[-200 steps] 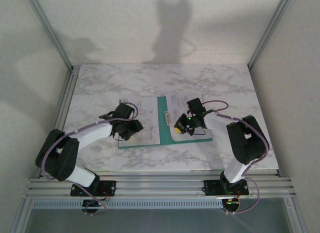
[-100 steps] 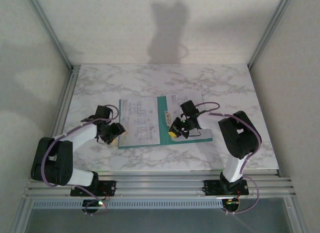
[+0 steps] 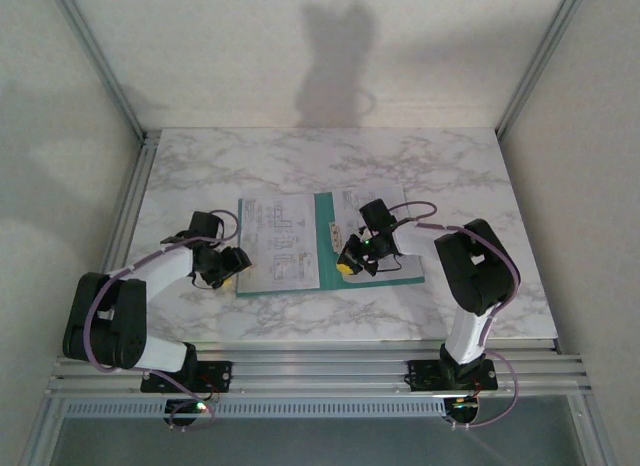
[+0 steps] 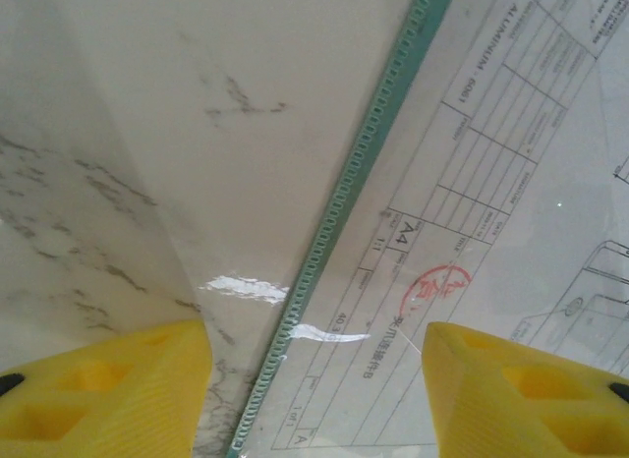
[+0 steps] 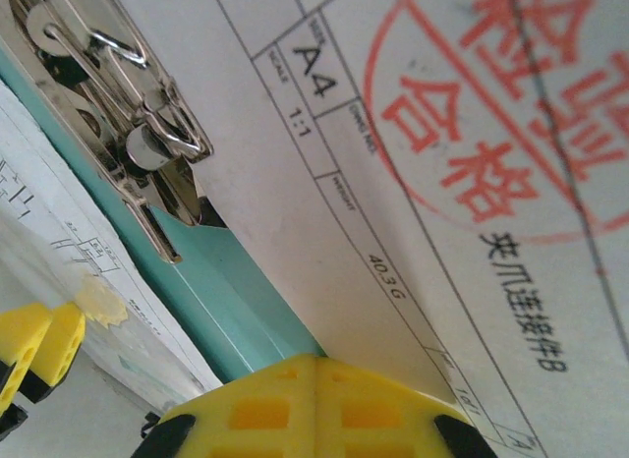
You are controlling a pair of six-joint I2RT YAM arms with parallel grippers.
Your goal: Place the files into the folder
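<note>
The left pincer (image 4: 310,384) stands wide open with nothing in it. In its wrist view, one yellow pad is over bare marble and the other over a printed sheet. The folder (image 4: 339,212) shows between them as a teal left edge, running slantwise from near-left to far-right. From above, this pincer (image 3: 228,266) sits at the folder's near-left corner.

The right pincer (image 5: 314,384) has its pads pressed together with no gap. They sit at the rim of a white sheet carrying a red stamp. I cannot tell whether that rim is nipped between them. Just beyond are a metal clip (image 5: 128,94) and a strip of teal card. From above, this pincer (image 3: 356,258) is just right of the spine.

The folder (image 3: 326,248) lies open and flat about the middle of the surface (image 3: 300,156), somewhat toward its near edge. Its spine runs from near edge to far edge, tilted a little. The files (image 3: 280,241) lie on both halves, one white sheet on the left leaf and another on the right.

The coming move probably turns on the left leaf's outer edge. It already lies between the left pads and runs parallel to the spine. The left arm is the nearer one to lift that edge and fold the leaf rightward.
</note>
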